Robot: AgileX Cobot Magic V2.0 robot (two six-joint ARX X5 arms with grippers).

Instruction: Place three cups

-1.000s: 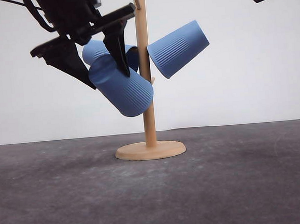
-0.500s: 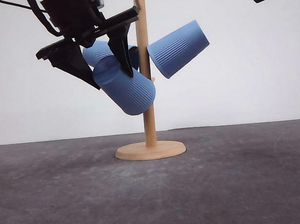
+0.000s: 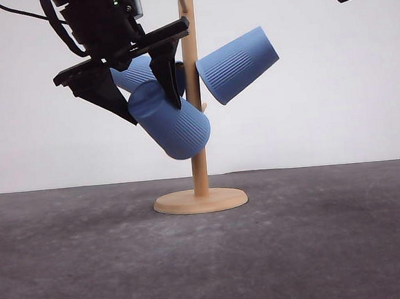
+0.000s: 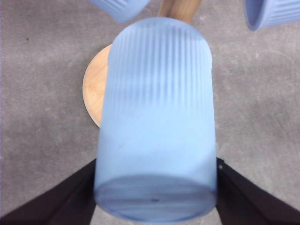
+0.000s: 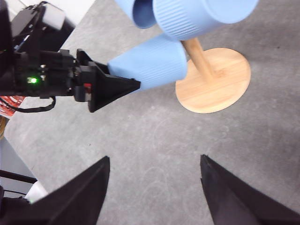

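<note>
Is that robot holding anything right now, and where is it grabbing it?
Yes: the left claw grips a blue cup by its sides near the flat base. The right claw holds nothing.

**A bare robot test bench, staged rather than lived in**

Everything is pointing to a lab or test cell. A plain white backdrop (image 3: 334, 90) is standing behind the left pincer (image 3: 144, 102), and a dark grey matte tabletop (image 3: 318, 244) is stretching beneath it, with a single wooden peg stand (image 3: 198, 156) just beside its fingers. Behind the pincer's wrist, electronics are glowing with a green indicator light (image 5: 32, 80), and a black cable (image 5: 33, 110) is looping below them. Past the tabletop's edge, some red item (image 5: 10, 104) is lying, too cropped to identify.
</note>
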